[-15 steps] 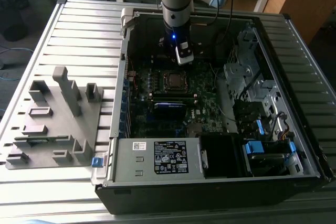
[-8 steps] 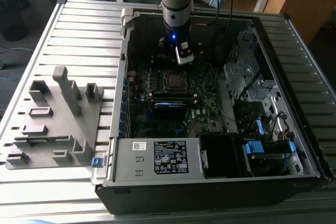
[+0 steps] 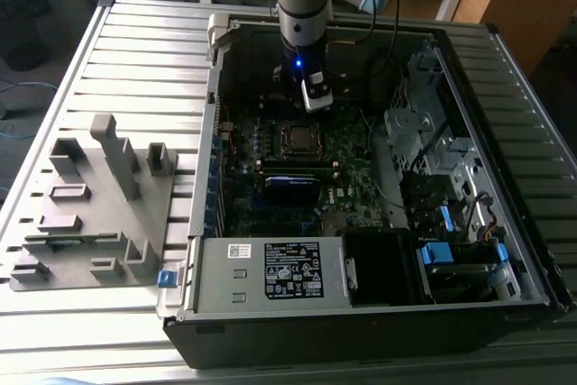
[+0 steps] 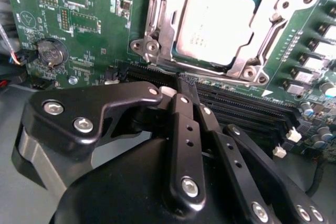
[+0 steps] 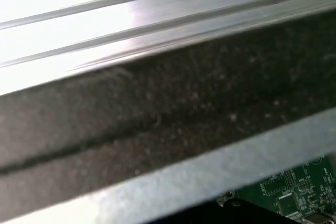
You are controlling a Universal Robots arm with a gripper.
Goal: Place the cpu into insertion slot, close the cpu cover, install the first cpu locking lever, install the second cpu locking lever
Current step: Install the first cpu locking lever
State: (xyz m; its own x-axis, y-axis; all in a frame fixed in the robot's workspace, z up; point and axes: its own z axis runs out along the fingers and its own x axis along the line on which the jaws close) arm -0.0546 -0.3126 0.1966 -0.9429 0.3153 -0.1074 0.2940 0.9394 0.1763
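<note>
Here the cpu cover (image 4: 163, 19) frames the cpu (image 4: 215, 24), claw (image 4: 182, 83) nearby.

The cpu (image 4: 215, 24) lies framed by the cpu cover (image 4: 157, 30) (pincer (image 4: 184, 85) closed).

No text is legible (the white label (image 3: 292, 270) on the power supply (image 3: 332, 268) is too small).

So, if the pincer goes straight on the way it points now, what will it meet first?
Probably the black memory slots just beside the cpu: the shut pincer points at them, though the depth is unclear.
</note>
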